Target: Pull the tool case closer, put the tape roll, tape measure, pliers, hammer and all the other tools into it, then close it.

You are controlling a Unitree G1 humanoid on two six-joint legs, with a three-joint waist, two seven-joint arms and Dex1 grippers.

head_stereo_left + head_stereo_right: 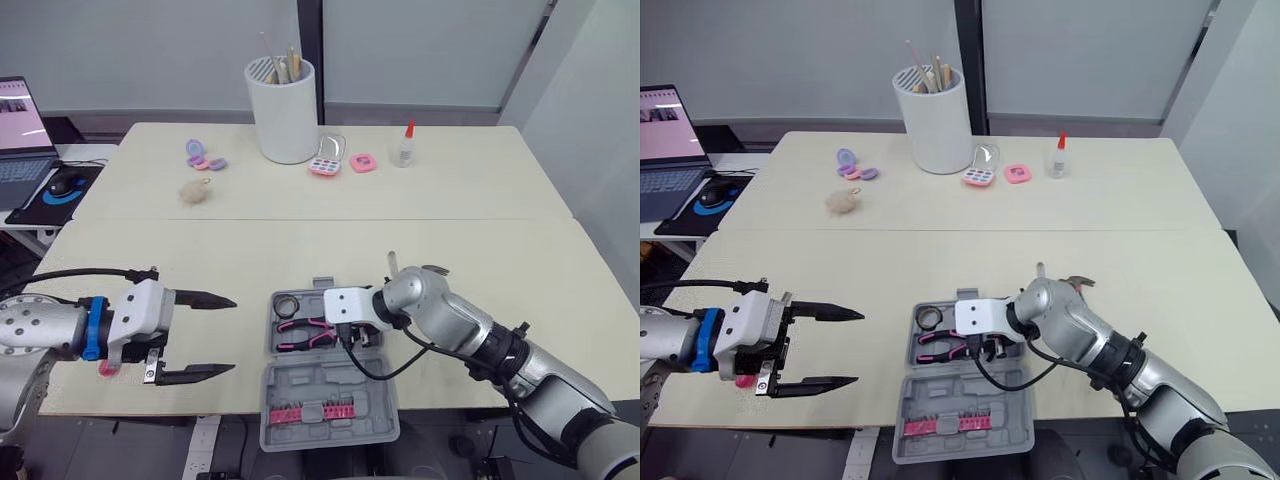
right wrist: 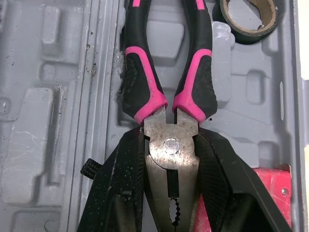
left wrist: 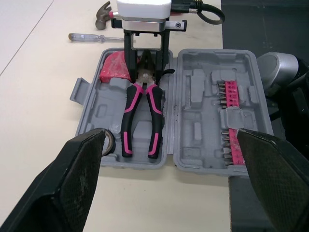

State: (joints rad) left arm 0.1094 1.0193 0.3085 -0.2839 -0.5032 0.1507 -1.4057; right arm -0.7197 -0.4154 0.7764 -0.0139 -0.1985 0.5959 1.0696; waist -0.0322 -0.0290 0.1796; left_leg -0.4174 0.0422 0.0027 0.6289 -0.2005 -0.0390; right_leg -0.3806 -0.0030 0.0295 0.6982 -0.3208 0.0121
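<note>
Pliers (image 3: 141, 113), one pair, pink-handled: lying in open tool case (image 3: 203, 140), head pinched by right pincer (image 3: 146, 72). Same tray: one tape roll (image 1: 287, 305), one red tape measure (image 3: 115, 67). Worktop (image 1: 300, 240) beyond: one hammer (image 3: 102, 14), one screwdriver (image 3: 91, 37). Left pincer (image 1: 234, 334) spread, beside case.

The tool case (image 1: 330, 400) is plain grey and the counter (image 1: 300, 240) is cream. Your pliers (image 3: 141, 116) have black handles banded in hot pink, with a dull steel head. The tape roll (image 2: 245, 19) is black outside and tan inside; the tape measure (image 3: 114, 67) is red. A pink strip (image 3: 231, 94) carries silver bits. Your left hand (image 1: 234, 334) and right hand (image 3: 146, 65) both have black fingers on white housings, and the left also has a blue collar. You'll also see a white cup (image 1: 285, 110), a small pink case (image 1: 362, 162) and a clear bottle (image 1: 403, 147) with a red cap.
</note>
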